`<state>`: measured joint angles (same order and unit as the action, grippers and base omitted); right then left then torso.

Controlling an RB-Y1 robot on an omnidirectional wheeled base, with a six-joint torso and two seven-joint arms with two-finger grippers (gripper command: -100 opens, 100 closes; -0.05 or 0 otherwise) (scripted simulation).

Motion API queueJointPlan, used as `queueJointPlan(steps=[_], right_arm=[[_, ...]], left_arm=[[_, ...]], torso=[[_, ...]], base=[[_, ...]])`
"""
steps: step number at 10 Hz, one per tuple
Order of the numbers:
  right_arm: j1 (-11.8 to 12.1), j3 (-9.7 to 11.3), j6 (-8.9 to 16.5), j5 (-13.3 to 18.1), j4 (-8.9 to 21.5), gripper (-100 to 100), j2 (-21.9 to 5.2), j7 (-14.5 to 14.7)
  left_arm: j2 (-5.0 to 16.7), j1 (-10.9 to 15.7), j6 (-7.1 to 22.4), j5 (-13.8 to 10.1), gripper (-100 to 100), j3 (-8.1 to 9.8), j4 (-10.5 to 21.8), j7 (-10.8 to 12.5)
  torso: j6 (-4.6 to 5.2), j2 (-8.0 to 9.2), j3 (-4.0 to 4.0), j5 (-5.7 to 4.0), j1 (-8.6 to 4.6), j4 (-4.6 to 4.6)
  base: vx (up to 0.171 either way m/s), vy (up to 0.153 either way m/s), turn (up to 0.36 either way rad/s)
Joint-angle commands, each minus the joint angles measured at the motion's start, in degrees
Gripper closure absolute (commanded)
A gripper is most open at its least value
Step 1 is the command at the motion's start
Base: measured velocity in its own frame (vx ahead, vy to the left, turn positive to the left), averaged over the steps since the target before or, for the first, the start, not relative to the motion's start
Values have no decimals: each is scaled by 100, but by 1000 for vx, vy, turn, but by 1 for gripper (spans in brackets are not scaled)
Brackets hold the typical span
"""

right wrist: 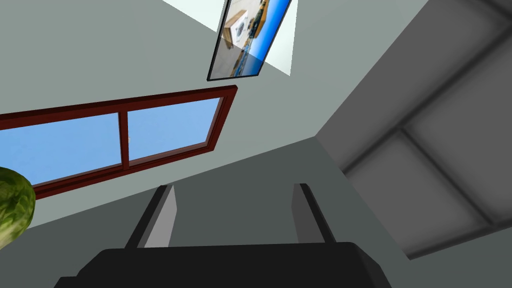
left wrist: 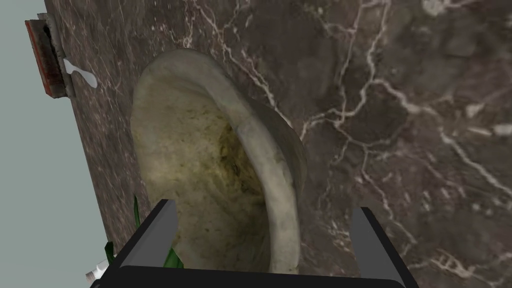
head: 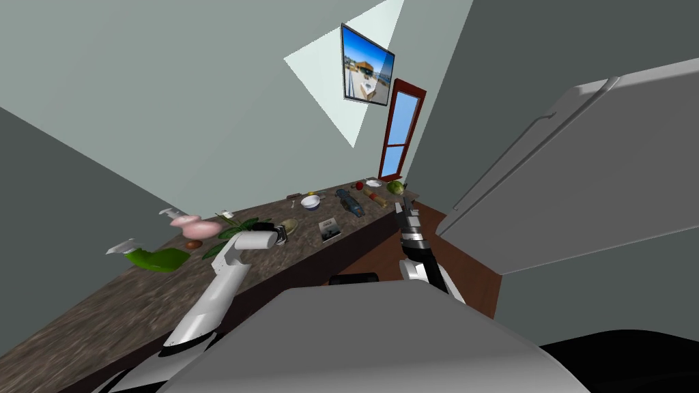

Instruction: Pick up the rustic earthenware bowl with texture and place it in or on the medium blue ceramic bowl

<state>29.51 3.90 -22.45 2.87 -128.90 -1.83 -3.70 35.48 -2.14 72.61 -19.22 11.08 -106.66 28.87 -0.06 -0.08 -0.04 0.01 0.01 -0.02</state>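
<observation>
Left gripper [left wrist: 265, 207] is being held spread wide, with nothing pinched; whether a blade is touching anything cannot be told. The earthenware bowl [left wrist: 210, 165] is being straddled at its rim: one finger is hanging over the mottled beige inside, the other over the bare counter [left wrist: 400, 100] just outside the wall, so the rim band is lying between the blades. The bowl is sitting upright on the dark veined counter, directly ahead of and under the pincer. Being round, it is offering no long axis. What is mattering is that the rim is running away from the palm, square to the closing line. Judgement: a rim pinch is being set up, so a short drop and a close are being called for next, with the wall centred in the gap. The blue bowl [head: 311, 202] is sitting farther along the counter beyond the pincer, near the earthenware one but apart from it. The left arm is the nearer to both. Right gripper [right wrist: 235, 195] is being held up off the counter's front edge, blades spread, empty.
</observation>
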Motion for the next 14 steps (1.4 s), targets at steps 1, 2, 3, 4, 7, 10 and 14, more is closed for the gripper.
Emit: queueJointPlan(steps=[1, 2, 3, 4, 7, 10, 14], right_arm=[[0, 0, 0, 0, 0, 0, 0, 0], [0, 0, 0, 0, 0, 0, 0, 0], [0, 0, 0, 0, 0, 0, 0, 0], [0, 0, 0, 0, 0, 0, 0, 0], [0, 0, 0, 0, 0, 0, 0, 0], [0, 0, 0, 0, 0, 0, 0, 0], [-3, 0, 0, 0, 0, 0, 0, 0]], left_arm=[[0, 0, 0, 0, 100, 0, 0, 0], [0, 0, 2, 0, 100, 0, -2, 1], [-1, -2, 6, -1, 100, 0, 1, 3], [0, 0, 3, -1, 100, 2, 0, 4], [70, -32, 169, -67, 100, 33, -195, 53], [70, -46, 201, -65, 0, 27, -237, 70], [562, 430, 288, 154, 100, 171, -331, 23]], torso=[[0, 0, 0, 0, 0, 0], [0, 4, 2, 0, -1, 1], [2, 4, 3, -2, -2, 2], [1, 6, 4, -2, -4, 2], [1, 11, 9, -7, -9, 6], [0, 26, 20, -15, -19, 14], [4, 97, 66, -33, -30, 40]], base=[[0, 0, 0], [0, 0, 0], [0, 0, 0], [0, 0, 0], [-6, -2, 6], [-15, -5, 8], [-157, 5, -120]])
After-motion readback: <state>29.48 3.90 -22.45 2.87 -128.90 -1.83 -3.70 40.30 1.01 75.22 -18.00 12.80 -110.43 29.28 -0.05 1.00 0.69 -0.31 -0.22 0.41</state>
